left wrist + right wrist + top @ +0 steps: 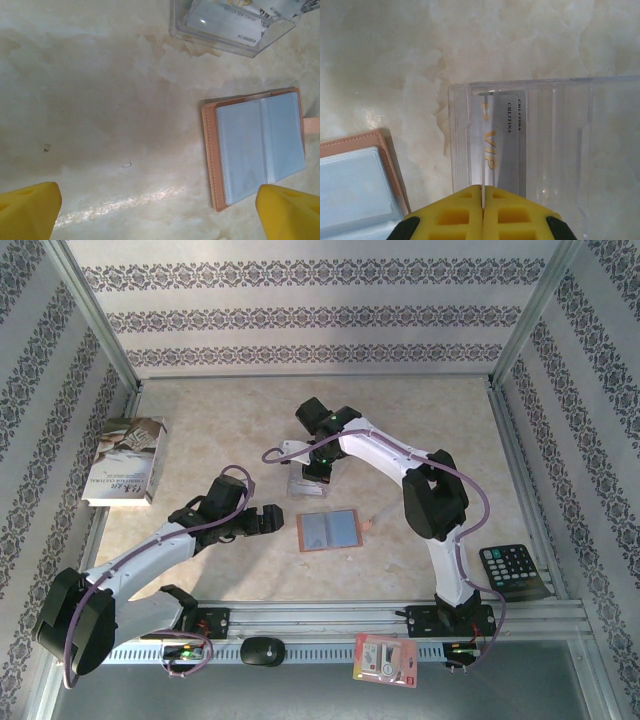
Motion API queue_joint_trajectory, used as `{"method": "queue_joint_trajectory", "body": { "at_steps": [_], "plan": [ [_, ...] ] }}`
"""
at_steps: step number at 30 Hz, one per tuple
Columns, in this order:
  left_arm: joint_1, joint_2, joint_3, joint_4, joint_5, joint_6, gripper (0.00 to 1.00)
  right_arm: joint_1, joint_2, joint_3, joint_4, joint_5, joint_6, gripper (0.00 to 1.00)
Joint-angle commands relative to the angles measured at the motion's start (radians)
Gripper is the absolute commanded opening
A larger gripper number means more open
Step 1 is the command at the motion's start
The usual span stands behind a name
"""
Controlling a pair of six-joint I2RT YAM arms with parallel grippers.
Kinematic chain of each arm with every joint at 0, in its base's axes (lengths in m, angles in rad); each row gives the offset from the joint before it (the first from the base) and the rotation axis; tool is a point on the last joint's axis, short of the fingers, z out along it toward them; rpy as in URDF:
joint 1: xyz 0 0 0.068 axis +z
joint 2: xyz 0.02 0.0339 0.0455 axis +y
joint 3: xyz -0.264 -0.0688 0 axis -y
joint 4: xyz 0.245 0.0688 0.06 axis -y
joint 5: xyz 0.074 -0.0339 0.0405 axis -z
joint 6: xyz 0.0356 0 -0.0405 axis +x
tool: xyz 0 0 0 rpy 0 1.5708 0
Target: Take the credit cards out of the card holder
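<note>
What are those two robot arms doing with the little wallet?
The brown card holder lies open on the table, and its pockets look empty. The right claw is shut just above a clear box with a grey card in it. The left claw hangs wide open beside the card holder, touching nothing.

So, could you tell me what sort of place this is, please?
Probably a robot test booth, not a real room: patterned panels in a metal frame wall in a marble-look table, two arms are bolted to a rail at its edge, and props like a book and calculator lie about.
</note>
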Motion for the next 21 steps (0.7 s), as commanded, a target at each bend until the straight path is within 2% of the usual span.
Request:
{"method": "queue_joint_trajectory", "body": {
  "at_steps": [1, 9, 13, 21],
  "plan": [
    [0.017, 0.011, 0.000, 0.003, 0.010, 0.015, 1.00, 0.002, 0.013, 0.027, -0.017, 0.001, -0.025, 0.00],
    [0.018, 0.014, -0.007, 0.010, 0.015, 0.008, 1.00, 0.002, 0.031, 0.039, -0.040, -0.018, -0.021, 0.00],
    [0.020, 0.009, -0.008, 0.010, 0.014, 0.005, 1.00, 0.000, 0.027, 0.030, 0.008, 0.018, 0.010, 0.20],
    [0.021, -0.001, -0.011, 0.017, 0.024, 0.005, 1.00, -0.008, -0.105, -0.084, 0.258, 0.035, 0.104, 0.32]
  ]
}}
